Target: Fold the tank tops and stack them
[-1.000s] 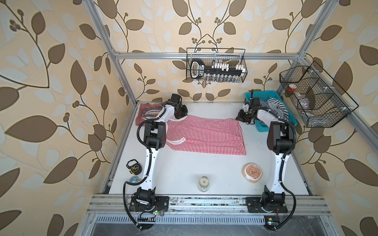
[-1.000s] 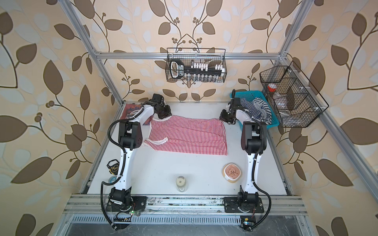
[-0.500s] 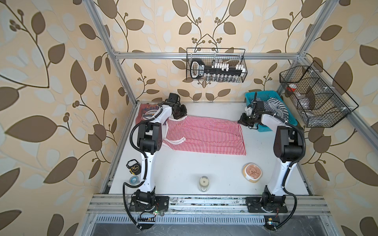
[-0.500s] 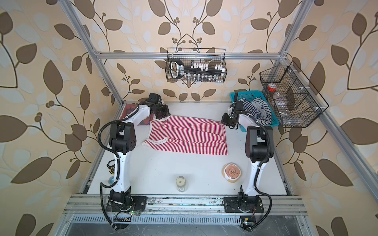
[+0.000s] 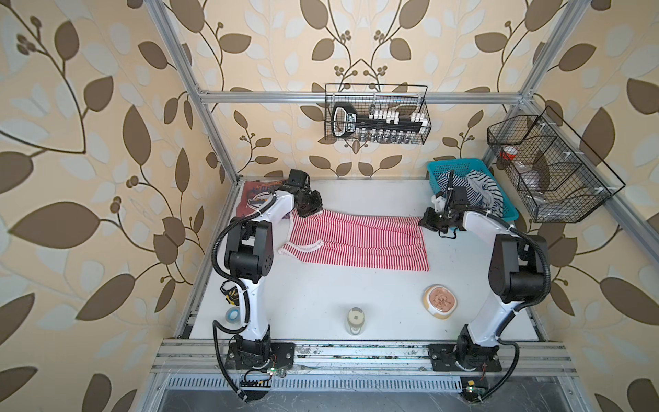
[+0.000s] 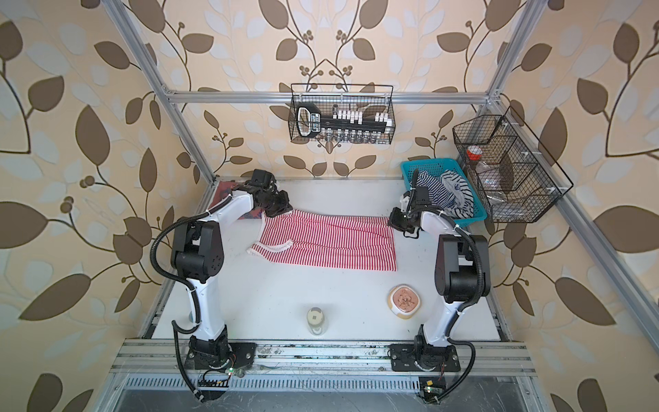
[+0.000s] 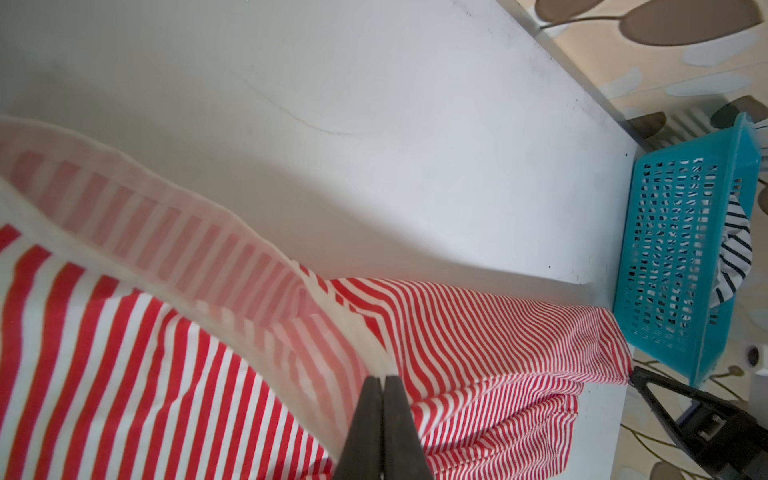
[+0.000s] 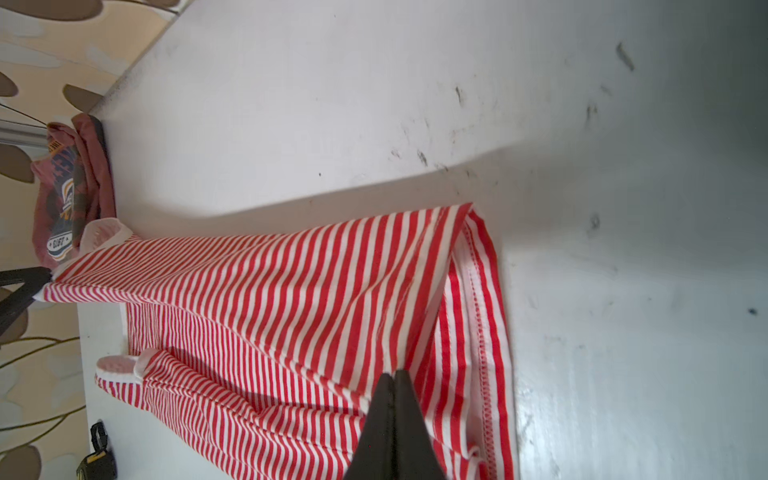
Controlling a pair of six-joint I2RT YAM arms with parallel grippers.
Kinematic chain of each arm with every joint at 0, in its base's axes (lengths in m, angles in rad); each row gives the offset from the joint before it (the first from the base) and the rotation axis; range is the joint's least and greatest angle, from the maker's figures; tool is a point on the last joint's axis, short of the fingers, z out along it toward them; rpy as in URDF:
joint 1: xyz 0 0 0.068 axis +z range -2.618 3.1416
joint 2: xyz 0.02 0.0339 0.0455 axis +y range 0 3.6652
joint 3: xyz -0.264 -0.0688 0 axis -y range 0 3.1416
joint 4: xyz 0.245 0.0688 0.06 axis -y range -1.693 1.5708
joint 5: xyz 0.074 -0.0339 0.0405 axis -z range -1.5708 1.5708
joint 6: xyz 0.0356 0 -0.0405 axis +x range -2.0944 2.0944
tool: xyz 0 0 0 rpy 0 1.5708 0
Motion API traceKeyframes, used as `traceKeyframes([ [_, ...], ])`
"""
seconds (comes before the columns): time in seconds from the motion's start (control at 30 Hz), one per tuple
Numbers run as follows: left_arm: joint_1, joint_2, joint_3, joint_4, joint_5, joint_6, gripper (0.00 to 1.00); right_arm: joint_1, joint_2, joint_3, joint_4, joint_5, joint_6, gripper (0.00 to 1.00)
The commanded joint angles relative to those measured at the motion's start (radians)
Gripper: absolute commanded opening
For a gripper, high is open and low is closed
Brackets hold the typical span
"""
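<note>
The red-and-white striped tank top (image 5: 356, 242) (image 6: 328, 242) lies spread across the back half of the table. My left gripper (image 5: 313, 211) (image 6: 281, 210) (image 7: 383, 378) is shut on its far strap end. My right gripper (image 5: 426, 221) (image 6: 394, 223) (image 8: 394, 372) is shut on its far hem corner (image 8: 465, 216). Both wrist views show that far edge raised off the table between them. The brick-red tank top (image 5: 256, 196) (image 6: 224, 191) (image 8: 66, 195) lies in the far left corner, partly hidden by my left arm.
A teal basket (image 5: 460, 169) (image 7: 681, 257) holding navy-striped cloth stands at the back right. Near the front are a bowl (image 5: 440, 299) and a jar (image 5: 356, 319). A tape roll (image 5: 233, 314) lies by the left arm's base. Wire baskets (image 5: 376, 114) hang on the walls.
Both arms' elbows have swung outward and toward the front. Both grippers, still shut on the striped top's far corners, have come slightly toward the front.
</note>
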Motion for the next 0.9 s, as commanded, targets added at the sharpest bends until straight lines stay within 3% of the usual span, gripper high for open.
traceKeyframes([
  [0.0,0.011,-0.078,-0.047,0.013,-0.015,0.006,0.00,-0.004,-0.033,-0.048,-0.009,0.020,-0.026,0.00],
  [0.37,0.011,-0.141,-0.227,0.021,-0.018,-0.002,0.00,-0.004,-0.048,-0.122,-0.044,0.080,-0.037,0.00],
  [0.7,0.008,-0.124,-0.259,-0.035,-0.022,0.013,0.00,0.003,-0.056,-0.156,-0.086,0.103,-0.043,0.04],
  [0.73,0.008,-0.122,-0.254,-0.050,-0.022,0.014,0.01,0.005,-0.065,-0.160,-0.094,0.114,-0.046,0.06],
  [0.87,0.007,-0.137,-0.243,-0.092,-0.028,0.017,0.26,0.010,-0.115,-0.163,-0.130,0.166,-0.052,0.19],
])
